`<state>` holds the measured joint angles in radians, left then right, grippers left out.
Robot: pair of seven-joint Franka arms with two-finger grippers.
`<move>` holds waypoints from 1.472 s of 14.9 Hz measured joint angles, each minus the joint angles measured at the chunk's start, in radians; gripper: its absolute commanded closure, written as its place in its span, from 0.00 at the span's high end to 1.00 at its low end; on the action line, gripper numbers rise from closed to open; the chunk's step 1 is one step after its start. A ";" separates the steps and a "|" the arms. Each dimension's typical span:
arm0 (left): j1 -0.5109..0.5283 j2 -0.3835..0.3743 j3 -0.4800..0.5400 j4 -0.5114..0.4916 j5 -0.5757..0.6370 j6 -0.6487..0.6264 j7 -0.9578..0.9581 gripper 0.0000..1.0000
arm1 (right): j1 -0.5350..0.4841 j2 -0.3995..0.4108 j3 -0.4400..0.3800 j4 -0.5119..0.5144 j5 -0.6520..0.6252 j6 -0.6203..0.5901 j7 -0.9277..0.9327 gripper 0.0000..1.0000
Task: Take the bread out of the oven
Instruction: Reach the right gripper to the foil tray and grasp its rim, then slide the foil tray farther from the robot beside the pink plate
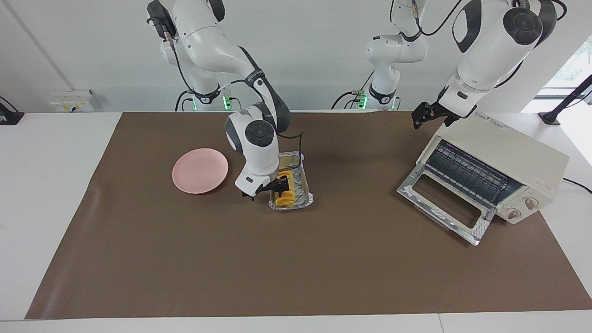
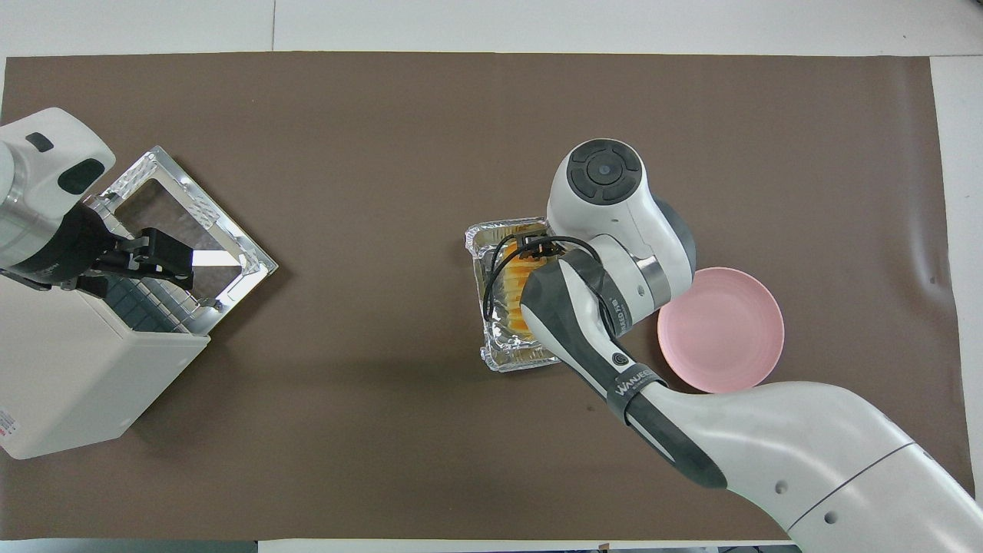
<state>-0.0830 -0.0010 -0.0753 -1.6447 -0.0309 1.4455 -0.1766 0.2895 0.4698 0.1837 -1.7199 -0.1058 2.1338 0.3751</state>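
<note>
White table (image 1: 55, 194) under a brown mat (image 1: 296, 268), plain pale wall (image 1: 314, 51) along the robots' end, white socket box (image 1: 71, 101) at the wall's foot, bright window (image 1: 571, 69) at the left arm's end, black stand (image 1: 562, 108) beside it, even daylight

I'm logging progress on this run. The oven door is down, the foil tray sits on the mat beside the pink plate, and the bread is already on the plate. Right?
Not quite. The bread is not on the pink plate, which is bare; it lies in the foil tray, with the right hand down at it. The facing view shows this. The oven door is down, and the tray sits beside the plate.
</note>
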 measured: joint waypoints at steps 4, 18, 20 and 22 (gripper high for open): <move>0.000 -0.004 0.000 0.007 0.000 -0.002 0.000 1.00 | 0.009 0.000 0.001 -0.003 0.000 0.008 -0.002 0.00; 0.003 -0.037 0.001 0.007 0.001 -0.007 0.000 1.00 | -0.057 0.001 -0.012 0.188 0.046 -0.208 -0.016 0.00; 0.005 -0.039 0.001 0.007 0.001 -0.007 0.000 1.00 | -0.134 0.011 -0.013 0.243 0.072 -0.250 -0.091 0.00; 0.006 -0.039 0.001 0.007 0.001 -0.007 0.000 1.00 | -0.202 0.032 -0.013 0.267 0.084 -0.234 -0.156 0.00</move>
<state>-0.0767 -0.0398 -0.0746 -1.6378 -0.0299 1.4383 -0.1768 0.0870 0.5014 0.1707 -1.4527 -0.0223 1.8996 0.2195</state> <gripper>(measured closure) 0.000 0.982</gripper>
